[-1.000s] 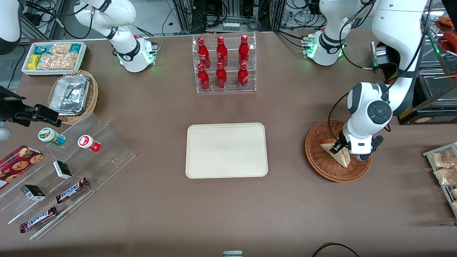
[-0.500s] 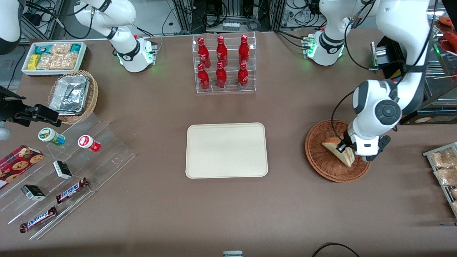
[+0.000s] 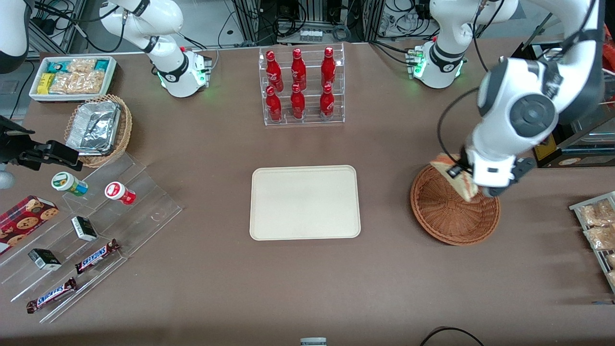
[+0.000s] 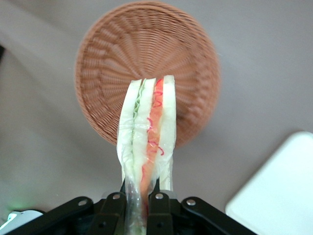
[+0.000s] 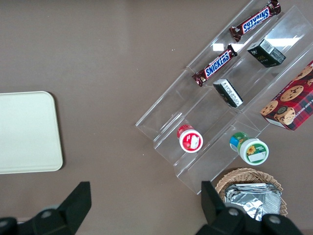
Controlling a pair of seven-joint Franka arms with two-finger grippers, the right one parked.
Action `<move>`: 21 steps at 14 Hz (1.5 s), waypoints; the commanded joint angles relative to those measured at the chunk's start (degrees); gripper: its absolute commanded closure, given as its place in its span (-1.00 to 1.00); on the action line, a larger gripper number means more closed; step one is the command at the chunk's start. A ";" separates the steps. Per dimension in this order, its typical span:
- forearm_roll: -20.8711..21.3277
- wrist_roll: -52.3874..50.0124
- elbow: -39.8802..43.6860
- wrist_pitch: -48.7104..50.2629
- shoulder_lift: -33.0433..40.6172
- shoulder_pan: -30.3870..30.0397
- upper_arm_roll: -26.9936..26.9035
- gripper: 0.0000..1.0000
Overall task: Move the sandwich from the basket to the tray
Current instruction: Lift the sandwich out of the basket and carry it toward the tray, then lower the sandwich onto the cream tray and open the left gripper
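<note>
My left gripper (image 3: 461,179) is shut on the sandwich (image 3: 454,180), a wrapped white-bread wedge with red and green filling, and holds it in the air above the reddish-brown wicker basket (image 3: 447,216). In the left wrist view the sandwich (image 4: 146,132) hangs between the fingers (image 4: 159,203) over the empty basket (image 4: 102,73). The cream tray (image 3: 304,202) lies flat at the table's middle, empty; its corner shows in the left wrist view (image 4: 279,191).
A clear rack of red bottles (image 3: 301,86) stands farther from the front camera than the tray. A tan basket with foil containers (image 3: 98,127), a white snack bin (image 3: 72,77) and a clear stepped snack stand (image 3: 86,230) lie toward the parked arm's end.
My gripper has risen out of the basket with the sandwich held in it; the basket now lies empty below.
</note>
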State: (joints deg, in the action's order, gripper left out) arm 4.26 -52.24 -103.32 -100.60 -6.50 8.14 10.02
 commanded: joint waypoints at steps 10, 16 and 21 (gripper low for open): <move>0.12 -3.72 18.84 -2.04 -17.38 14.25 11.34 1.00; 7.50 -8.23 26.06 -12.15 -32.15 21.47 11.08 1.00; 13.66 -8.22 26.06 -18.22 -38.32 24.64 10.90 1.00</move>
State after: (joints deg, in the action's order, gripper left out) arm 15.92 -59.73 -79.90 -117.69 -42.49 30.63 21.60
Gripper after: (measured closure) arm 0.850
